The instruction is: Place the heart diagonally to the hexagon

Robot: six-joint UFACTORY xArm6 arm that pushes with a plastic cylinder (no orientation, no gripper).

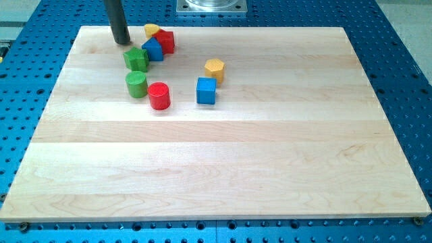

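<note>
My tip (121, 42) rests on the board near the view's top left. A yellow block that looks like a heart (150, 30) lies a short way to the tip's right, partly hidden behind a red block (167, 41). A blue block (153, 49) and a green block with a notched outline (136, 59) touch that cluster, just below and right of the tip. The yellow hexagon (214, 69) stands apart, further right and lower, with a blue cube (206, 90) just below it. The tip touches no block.
A green cylinder (136, 84) and a red cylinder (159, 95) stand side by side below the cluster. The wooden board (223, 169) lies on a blue perforated table. A metal mount (211, 6) sits at the view's top edge.
</note>
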